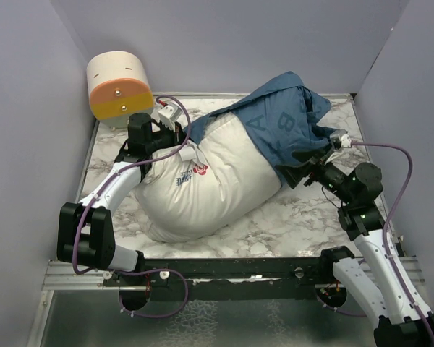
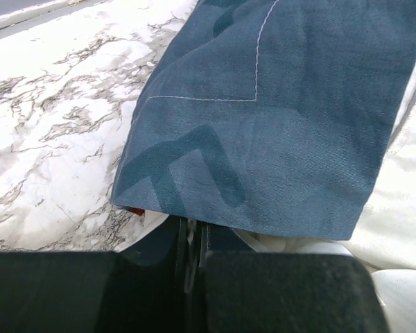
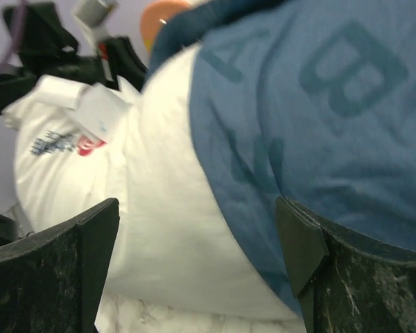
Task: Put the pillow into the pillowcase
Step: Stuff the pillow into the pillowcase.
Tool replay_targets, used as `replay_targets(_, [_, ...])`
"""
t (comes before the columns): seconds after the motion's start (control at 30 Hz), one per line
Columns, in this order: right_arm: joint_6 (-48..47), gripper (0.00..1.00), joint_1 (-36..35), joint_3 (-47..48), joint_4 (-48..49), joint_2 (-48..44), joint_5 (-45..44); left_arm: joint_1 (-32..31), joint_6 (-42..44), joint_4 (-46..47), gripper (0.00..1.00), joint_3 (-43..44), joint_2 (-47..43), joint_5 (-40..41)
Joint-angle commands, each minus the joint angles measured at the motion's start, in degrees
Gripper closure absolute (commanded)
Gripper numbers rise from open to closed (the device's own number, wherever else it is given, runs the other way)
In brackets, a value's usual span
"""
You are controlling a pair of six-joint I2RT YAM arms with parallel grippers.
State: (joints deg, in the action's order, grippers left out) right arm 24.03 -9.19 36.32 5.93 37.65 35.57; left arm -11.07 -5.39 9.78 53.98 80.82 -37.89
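Nearest you, by the near edge of the white marble-patterned bench [image 1: 304, 224], lies the bare end of the large plump white fabric pillow [image 1: 202, 195]. It stretches diagonally from the near-left towards the far-right corner, printed label [image 1: 192, 173] facing up. It looks light but bulky and springy, so expect it to squash under a pinch and puff back out rather than slide as one stiff piece. To the right, the right jaws stand spread wide with nothing between them, facing the line where white filling meets blue cloth; in the right wrist view the pillow [image 3: 159, 208] and the cloth [image 3: 319, 125] fill the gap ahead. Further back, the blue thin fabric pillowcase printed with darker blue letters [image 1: 289, 116] covers only the far-right end of the pillow, bunched loosely over it, so most of the pillow is uncovered. That cloth is limp and will probably drag and wrinkle rather than glide, so take it at the stitched hem, not mid-panel. The left jaws are pressed together on just such a hem strip [image 2: 277, 125] on the far-left side of the pillow. I'd judge a second hold on the hem at the right side the best place to pull from. At the far-left corner stands a cream and orange drum-shaped object [image 1: 118, 88], apart from the work.
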Motion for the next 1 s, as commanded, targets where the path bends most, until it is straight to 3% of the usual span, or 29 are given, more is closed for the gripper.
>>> replay_targets(0.0, [-3.65, 0.09, -2.07, -1.43, -11.22, 0.27, -10.95, -1.26, 1.69, -1.64, 1.0, 0.87, 1.29, 0.35])
replay_targets(0.17, [-4.75, 0.24, -4.17, -0.24, -15.17, 3.95, -19.21, -1.32, 2.3, -2.4, 1.0, 1.18, 1.47, 0.95])
replay_targets(0.33, [-4.26, 0.34, -7.67, -0.5, -14.42, 6.94, -21.04, -1.25, 2.65, -2.64, 1.0, 1.26, 1.35, 1.24])
replay_targets(0.73, [-5.33, 0.4, -16.62, -0.3, -14.14, 9.91, -30.71, -1.31, 3.01, -2.93, 1.0, 1.37, 0.66, 1.56])
replay_targets(0.97, [-6.43, 0.71, -16.65, 0.22, -15.0, 10.44, -35.38, -1.32, 3.01, -2.93, 1.0, 1.37, 0.59, 1.59])
